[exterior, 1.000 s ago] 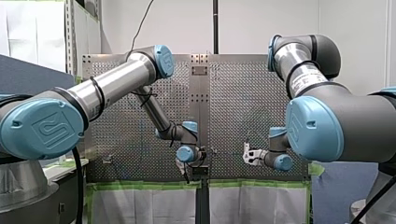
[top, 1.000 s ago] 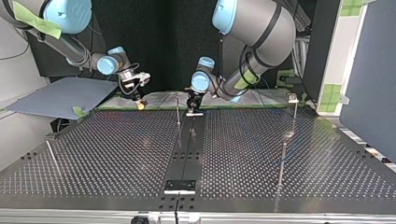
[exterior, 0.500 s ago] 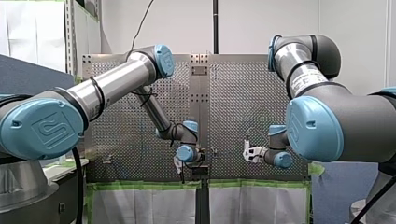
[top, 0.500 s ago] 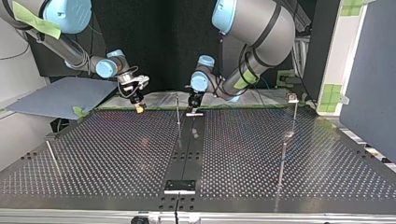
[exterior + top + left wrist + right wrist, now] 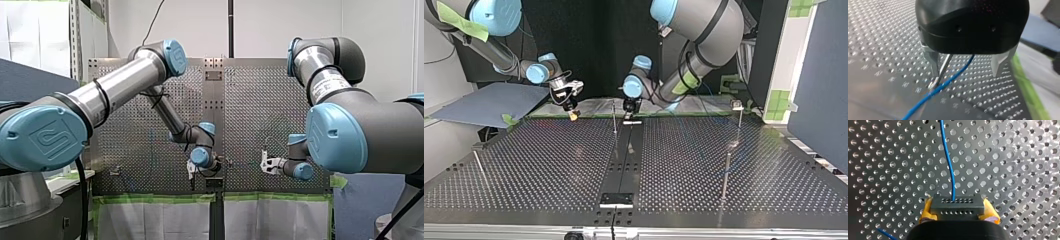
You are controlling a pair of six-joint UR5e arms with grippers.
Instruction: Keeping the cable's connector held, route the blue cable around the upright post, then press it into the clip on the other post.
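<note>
the perforated table (image 5: pixel 549 165) fills the lower half of the top view. my left arm (image 5: pixel 704 35) comes in from the upper right of that view and my right arm (image 5: pixel 499 47) from the upper left, both ending low at the table's far edge. my left gripper (image 5: pixel 965 72) is spread wide and clasps nothing. in the left wrist view the blue cable (image 5: pixel 948 83) runs loose between its metal fingers (image 5: pixel 934 62), close to one of them, and crosses in front of the thin upright post (image 5: pixel 945 65). my right gripper (image 5: pixel 958 216) is clenched on the connector (image 5: pixel 957 206) – a dark block squeezed between yellow pads (image 5: pixel 926 212) – and the cable leaves its front face, running ahead over the holes. in the top view the upright post stands at upper centre, just left of my left gripper. the clip post (image 5: pixel 739 122) stands at the right, well apart.
</note>
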